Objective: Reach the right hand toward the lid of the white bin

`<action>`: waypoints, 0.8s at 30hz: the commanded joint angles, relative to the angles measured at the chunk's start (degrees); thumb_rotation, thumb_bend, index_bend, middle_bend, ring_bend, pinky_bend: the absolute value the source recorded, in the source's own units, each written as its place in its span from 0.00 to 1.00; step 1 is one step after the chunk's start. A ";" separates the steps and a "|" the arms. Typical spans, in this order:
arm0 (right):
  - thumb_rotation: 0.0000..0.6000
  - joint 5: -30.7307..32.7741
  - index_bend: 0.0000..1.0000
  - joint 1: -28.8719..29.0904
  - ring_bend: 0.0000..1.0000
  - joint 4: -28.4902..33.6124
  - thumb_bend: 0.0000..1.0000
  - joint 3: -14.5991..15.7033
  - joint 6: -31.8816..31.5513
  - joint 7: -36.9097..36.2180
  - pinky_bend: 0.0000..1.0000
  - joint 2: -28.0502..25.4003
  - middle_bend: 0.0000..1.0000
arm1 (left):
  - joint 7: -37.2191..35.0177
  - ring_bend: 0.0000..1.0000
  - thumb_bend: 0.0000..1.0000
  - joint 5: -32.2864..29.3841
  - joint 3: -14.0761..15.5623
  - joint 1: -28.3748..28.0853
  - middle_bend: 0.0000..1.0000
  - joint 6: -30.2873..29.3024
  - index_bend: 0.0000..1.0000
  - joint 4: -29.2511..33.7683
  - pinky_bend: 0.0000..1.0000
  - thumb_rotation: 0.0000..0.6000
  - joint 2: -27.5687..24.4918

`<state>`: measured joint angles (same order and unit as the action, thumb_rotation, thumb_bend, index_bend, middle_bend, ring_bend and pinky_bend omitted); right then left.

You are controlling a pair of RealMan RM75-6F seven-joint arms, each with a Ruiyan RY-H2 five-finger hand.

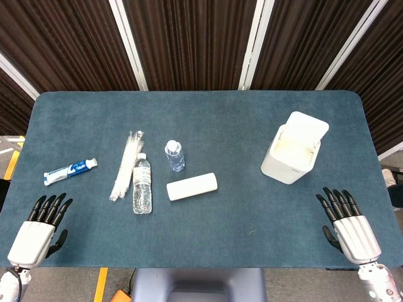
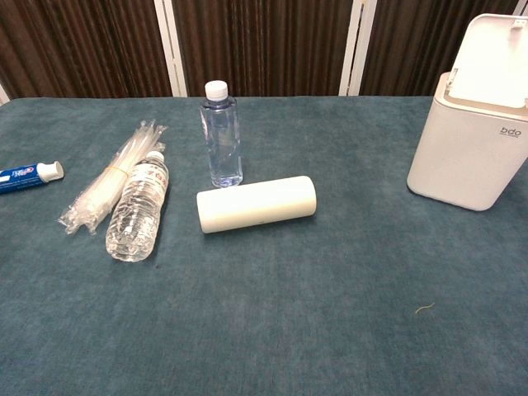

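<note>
A: Where is the bin (image 1: 289, 156) sitting?

B: It is standing on the right side of the counter (image 1: 252, 214), ahead of the right hand (image 1: 346, 224) and a little to its inside. Its lid (image 1: 306, 126) is tilting up and back, so the top is lying open.

A: And the right hand?

B: It is resting at the near right edge, holding nothing, fingers straight and spread, pointing forward. The left hand (image 1: 39, 228) is lying the same way at the near left edge, also empty.

A: How would you make the reach go well?

B: I would be lifting the hand off the counter first, then carrying it forward and slightly inward, aiming above the bin rather than at its wall. The bin looks light, so I am guessing a knock on its side could shift or tip it. Coming in from above and behind the rim, with fingers staying loose, seems safest for meeting the raised lid.

A: Anything in the way?

B: Nothing is lying between them. The bottles (image 1: 142, 184), the white roll (image 1: 192, 187), the straws (image 1: 126, 165) and the tube (image 1: 70, 171) are all sitting well apart to the left.
</note>
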<state>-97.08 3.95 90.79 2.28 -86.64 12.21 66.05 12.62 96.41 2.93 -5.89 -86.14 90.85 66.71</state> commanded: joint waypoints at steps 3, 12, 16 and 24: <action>1.00 -0.11 0.00 0.58 0.00 0.07 0.48 0.16 1.34 0.35 0.13 -0.37 0.03 | -0.17 0.00 0.47 -0.04 -0.02 -0.07 0.00 0.19 0.00 -0.06 0.00 1.00 -0.03; 1.00 12.62 0.02 8.69 0.30 7.90 0.48 -13.09 7.05 2.19 0.47 -2.76 0.35 | -0.69 0.00 0.47 -0.84 -0.35 -0.38 0.00 0.94 0.00 0.11 0.00 1.00 -0.16; 1.00 27.01 0.04 17.22 0.63 10.67 0.48 -21.94 15.70 14.10 0.72 -5.42 0.61 | 0.14 0.00 0.49 -1.07 -0.54 -0.45 0.00 1.09 0.00 -0.14 0.00 1.00 0.38; 1.00 54.14 0.13 30.74 0.98 5.89 0.48 -29.81 24.76 29.43 0.99 -4.54 0.97 | 1.56 0.00 0.53 -2.45 -0.88 -1.12 0.00 2.99 0.00 -0.68 0.00 1.00 1.32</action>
<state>-55.62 26.35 98.24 -21.80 -68.68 33.54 62.01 14.08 94.05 2.08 -6.92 -83.28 90.27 67.91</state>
